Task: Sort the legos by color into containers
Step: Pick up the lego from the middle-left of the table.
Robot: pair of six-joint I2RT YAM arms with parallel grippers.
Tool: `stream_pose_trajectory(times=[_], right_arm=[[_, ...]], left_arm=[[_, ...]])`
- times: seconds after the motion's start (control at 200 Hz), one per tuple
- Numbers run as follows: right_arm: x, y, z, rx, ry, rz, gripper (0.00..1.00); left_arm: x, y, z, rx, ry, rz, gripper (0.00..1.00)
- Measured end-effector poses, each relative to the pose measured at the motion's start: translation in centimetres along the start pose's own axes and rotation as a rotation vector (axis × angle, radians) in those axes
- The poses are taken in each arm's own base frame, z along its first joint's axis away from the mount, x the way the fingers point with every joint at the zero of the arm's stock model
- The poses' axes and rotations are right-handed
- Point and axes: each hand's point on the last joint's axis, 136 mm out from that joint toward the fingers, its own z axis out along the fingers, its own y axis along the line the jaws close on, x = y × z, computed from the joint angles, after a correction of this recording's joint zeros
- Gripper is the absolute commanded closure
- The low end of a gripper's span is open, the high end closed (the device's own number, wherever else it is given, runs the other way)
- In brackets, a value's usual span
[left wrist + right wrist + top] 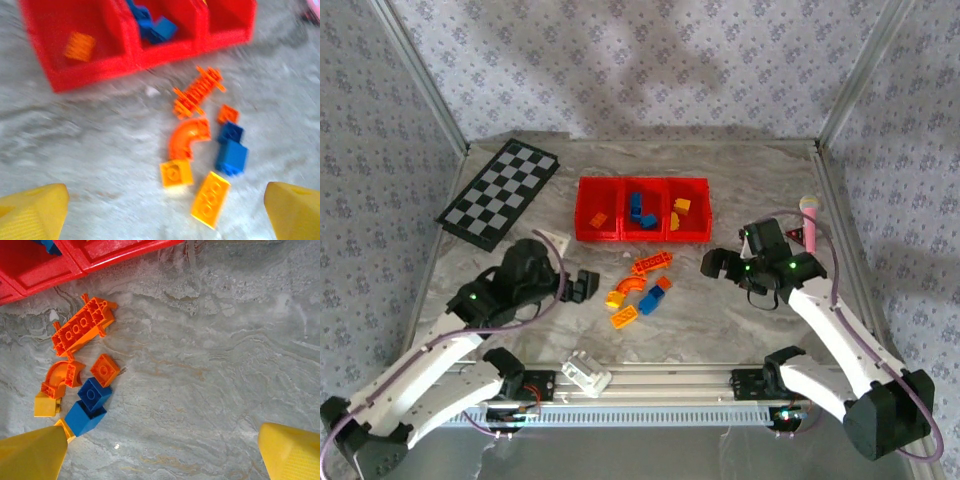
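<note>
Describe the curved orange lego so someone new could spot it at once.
Start at the long red tray; loose bricks lie just in front of it. The curved orange brick sits among them, the only arch-shaped piece; the rest are straight-edged.

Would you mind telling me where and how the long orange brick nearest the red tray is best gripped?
Probably from straight above, with the fingers closing across its narrow width at mid-length. The long orange brick lies flat, with bare table along both long sides there. Tabs stick out near its ends, and the curved orange brick crowds one end.
</note>
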Motion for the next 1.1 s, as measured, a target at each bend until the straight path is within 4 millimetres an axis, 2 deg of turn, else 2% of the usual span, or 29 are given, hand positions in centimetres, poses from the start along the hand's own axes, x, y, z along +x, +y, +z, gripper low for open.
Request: stream_pose_trajectory(times=[0.12,0.25,0.55,0.695,0.83,1.099], right_arm=[[-0.5,-0.7,-0.4,0.012,-0.015,0.027,0.00],[-0.9,-1.6,-0.9,0.026,-0.036,0.059,0.00],[-0.5,-2.9,-1.5,0.044,-0.039,0.102,0.00],[0.0,-3.9,-1.6,0.053,-0.030,0.134,0.00],[0.3,-4.6,-1.4,0.067,-0.007,0.141,0.00],[0.9,-4.8,-1.0,0.061,0.026,0.139,0.00]], left_arm=[[3.9,-2.4,1.5,0.014,0.170,0.089,0.00],[6.0,-3.2,3.6,-0.038,0.342,0.152,0.00],[8.5,-5.6,7.3,-0.076,0.566,0.286,0.01],[10.0,-6.1,8.2,-0.075,0.637,0.317,0.03],[10.4,-6.6,8.9,-0.070,0.665,0.330,0.07],[11.7,-6.7,9.8,-0.067,0.729,0.336,0.15]])
